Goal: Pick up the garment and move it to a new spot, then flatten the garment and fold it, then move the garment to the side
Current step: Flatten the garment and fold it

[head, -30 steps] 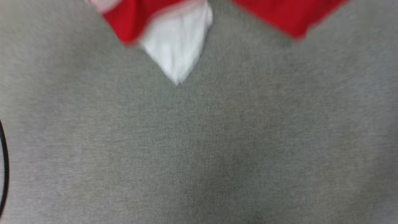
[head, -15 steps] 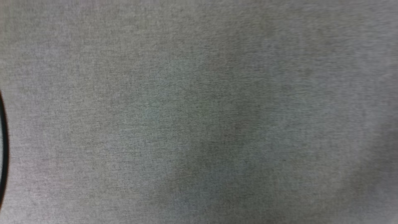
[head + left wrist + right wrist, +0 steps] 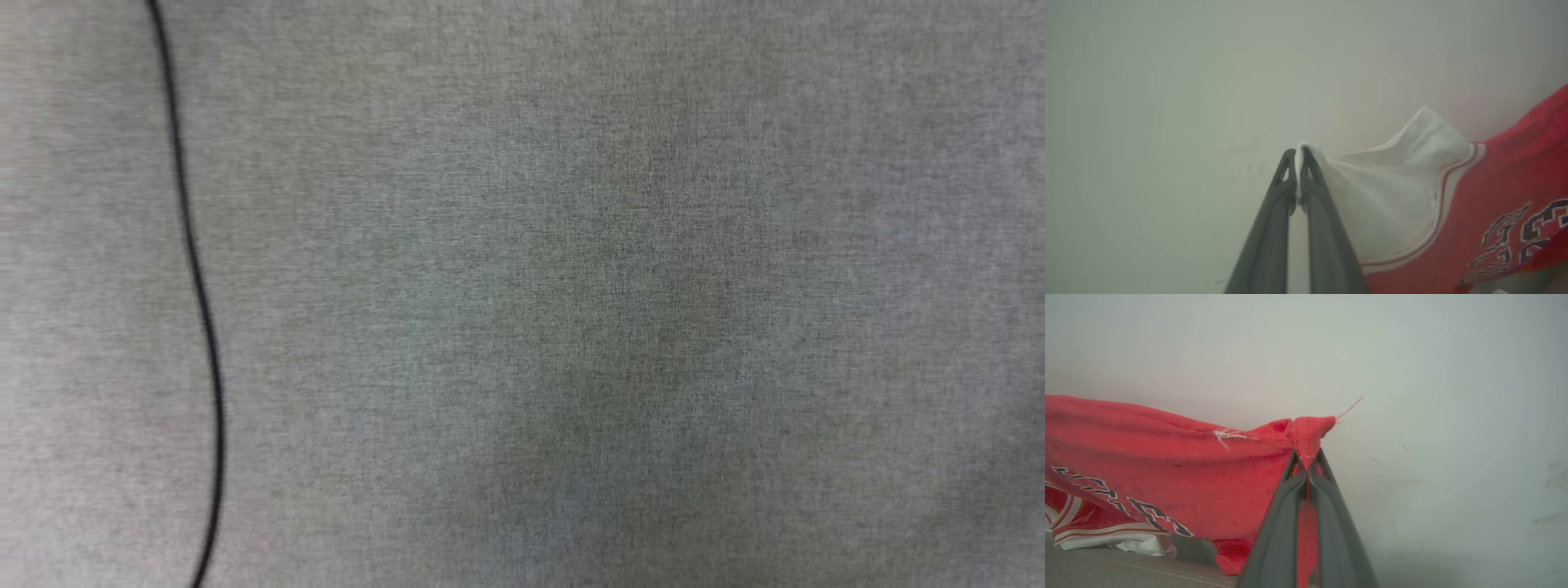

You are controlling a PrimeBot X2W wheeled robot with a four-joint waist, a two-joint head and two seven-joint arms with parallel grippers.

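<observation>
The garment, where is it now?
The garment is held between both hands: the left hand pinches its white sleeve, the right hand a red corner, in their wrist views.

Soft even light, head view was slightly blurred, dim shadow patch on grey fabric surface (image 3: 645,392), wall (image 3: 1167,81) beyond left claw (image 3: 1298,152) looked hazy

Left wrist: shirt (image 3: 1515,183) cut off at the right edge — lettering (image 3: 1531,232) too, unreadable; head view, black cable (image 3: 196,278) clipped top and bottom.

Indoors, kind of place unclear: grey fabric surface (image 3: 571,286), black cable (image 3: 196,269), pale wall (image 3: 1167,81)
</observation>
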